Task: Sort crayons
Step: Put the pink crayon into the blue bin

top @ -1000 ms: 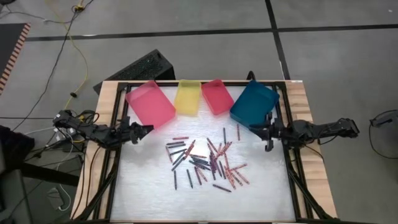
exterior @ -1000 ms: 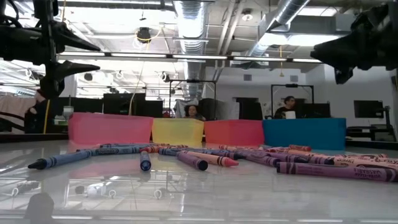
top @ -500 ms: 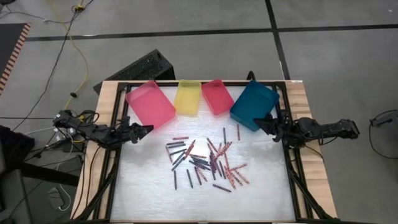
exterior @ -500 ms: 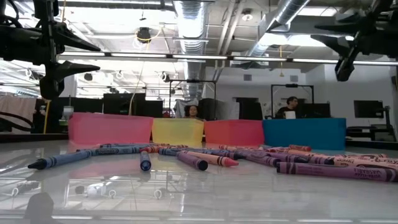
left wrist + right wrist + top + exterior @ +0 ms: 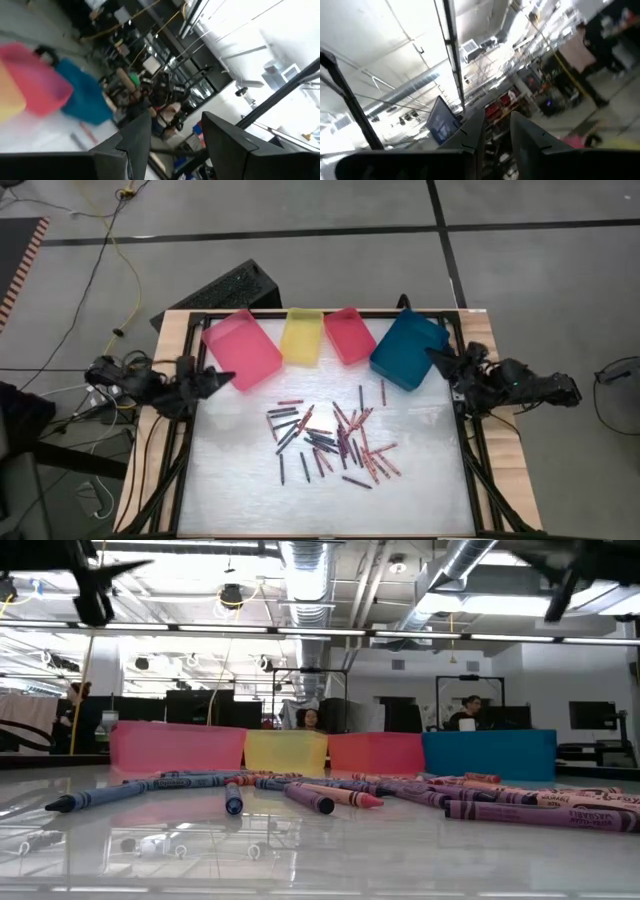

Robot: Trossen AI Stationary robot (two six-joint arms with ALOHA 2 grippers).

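Observation:
Several crayons (image 5: 335, 438) in red, pink, purple, dark blue and black lie loose on the white table top (image 5: 240, 480), spread in a heap near its middle. The low view shows the crayons (image 5: 300, 796) lying at various angles. My left gripper (image 5: 226, 376) hovers over the table's left edge, open and empty; its fingers (image 5: 140, 135) point up into the room. My right gripper (image 5: 432, 358) hovers at the right edge beside the blue tray (image 5: 408, 348), with a narrow empty gap between its fingers (image 5: 520, 130). Both show high in the low view: left gripper (image 5: 100, 580), right gripper (image 5: 568, 570).
Four trays stand along the far edge: pink (image 5: 242, 345), yellow (image 5: 302, 336), red (image 5: 349, 334) and the blue one. A black frame (image 5: 470, 450) borders the table. A dark box (image 5: 225, 288) lies on the floor beyond. People sit in the room behind (image 5: 465, 712).
Both grippers have risen well above the table and tipped their fingers upward. The right one has also rolled and drawn toward the blue tray; the left one has drawn back slightly toward the left edge. The crayons lie as before.

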